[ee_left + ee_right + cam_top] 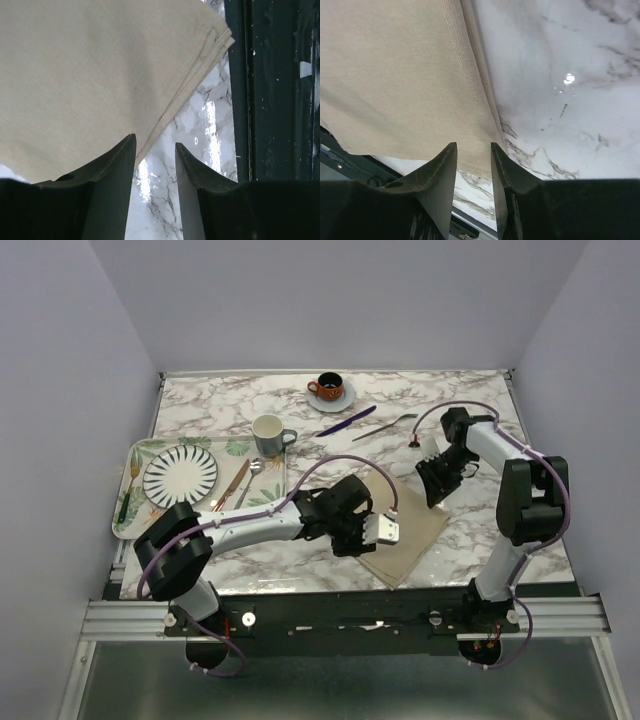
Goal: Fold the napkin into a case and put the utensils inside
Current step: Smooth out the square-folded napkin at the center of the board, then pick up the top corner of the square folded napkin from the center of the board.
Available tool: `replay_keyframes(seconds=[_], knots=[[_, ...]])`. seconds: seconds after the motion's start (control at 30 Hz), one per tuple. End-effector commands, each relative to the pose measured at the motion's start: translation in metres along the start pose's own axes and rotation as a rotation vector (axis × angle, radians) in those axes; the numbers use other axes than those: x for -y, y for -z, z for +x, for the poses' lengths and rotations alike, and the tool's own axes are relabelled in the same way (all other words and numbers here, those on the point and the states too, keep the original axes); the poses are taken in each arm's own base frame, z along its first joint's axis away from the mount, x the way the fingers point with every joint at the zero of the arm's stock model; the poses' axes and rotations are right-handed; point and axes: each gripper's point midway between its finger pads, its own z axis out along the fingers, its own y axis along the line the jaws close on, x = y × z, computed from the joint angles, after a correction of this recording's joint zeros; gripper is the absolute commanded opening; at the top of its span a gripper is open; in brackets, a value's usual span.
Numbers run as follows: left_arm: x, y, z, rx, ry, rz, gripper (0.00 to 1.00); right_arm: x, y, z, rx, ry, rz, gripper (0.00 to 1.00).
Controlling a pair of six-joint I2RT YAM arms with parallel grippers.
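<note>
The folded napkin (pixel 415 540) lies on the table (pixel 480 540), just beside the left gripper's (pixel 383 530) fingers, and its far corner is near the right gripper's (pixel 435 496) fingertips. Beyond the right fingers, well apart from them, lie 1 purple knife (pixel 347 421) and 1 fork (pixel 385 426).

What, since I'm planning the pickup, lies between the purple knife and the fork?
Only bare marble table separates the purple knife from the fork, per the top external view.
</note>
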Motion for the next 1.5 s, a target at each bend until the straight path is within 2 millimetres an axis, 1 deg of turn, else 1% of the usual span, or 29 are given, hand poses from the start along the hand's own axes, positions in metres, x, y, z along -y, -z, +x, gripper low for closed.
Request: replay_keyframes(seconds=[0.0,0.03,0.07,0.13,0.2,0.23,0.27,0.33,0.47,0.53,0.67,0.77,0.8,1.0,1.13,1.3,1.47], knots=[[0.003,-0.012,-0.025,0.017,-0.238,-0.024,0.5,-0.011,0.033,-0.027,0.127,0.004,-0.019,0.42],[0.004,-0.015,-0.03,0.022,-0.262,-0.021,0.5,-0.013,0.035,-0.028,0.136,-0.005,-0.032,0.42],[0.01,-0.023,-0.036,0.022,-0.299,-0.008,0.5,-0.013,0.036,-0.027,0.139,-0.018,-0.039,0.42],[0.013,-0.031,-0.043,0.022,-0.332,-0.005,0.5,-0.012,0.039,-0.027,0.149,-0.048,-0.07,0.42],[0.022,-0.043,-0.048,0.012,-0.366,0.009,0.5,-0.011,0.041,-0.026,0.158,-0.086,-0.103,0.42],[0.024,-0.047,-0.049,0.008,-0.377,0.01,0.5,-0.015,0.044,-0.026,0.17,-0.098,-0.139,0.42],[0.024,-0.053,-0.049,-0.003,-0.382,0.008,0.5,-0.01,0.045,-0.023,0.175,-0.131,-0.151,0.42],[0.026,-0.06,-0.048,-0.02,-0.393,0.0,0.5,-0.009,0.048,-0.021,0.19,-0.16,-0.178,0.42],[0.027,-0.073,-0.045,-0.046,-0.4,-0.001,0.5,-0.005,0.048,-0.015,0.194,-0.17,-0.183,0.43],[0.028,-0.076,-0.046,-0.044,-0.41,-0.004,0.51,-0.005,0.048,-0.013,0.196,-0.176,-0.187,0.43],[0.025,-0.084,-0.042,-0.058,-0.408,-0.015,0.5,-0.004,0.046,-0.009,0.198,-0.188,-0.198,0.43],[0.023,-0.087,-0.044,-0.062,-0.428,-0.024,0.48,-0.004,0.044,-0.007,0.197,-0.194,-0.207,0.43],[0.023,-0.087,-0.043,-0.064,-0.427,-0.024,0.45,-0.004,0.043,-0.006,0.194,-0.194,-0.209,0.43],[0.025,-0.086,-0.045,-0.062,-0.441,-0.007,0.35,-0.005,0.042,-0.004,0.194,-0.196,-0.217,0.43],[0.028,-0.082,-0.048,-0.054,-0.439,0.003,0.35,-0.007,0.042,-0.002,0.192,-0.193,-0.22,0.43],[0.027,-0.076,-0.054,-0.05,-0.438,0.006,0.39,-0.008,0.04,-0.001,0.189,-0.197,-0.233,0.43],[0.024,-0.075,-0.057,-0.044,-0.431,0.008,0.38,-0.01,0.04,-0.002,0.192,-0.198,-0.242,0.44]])
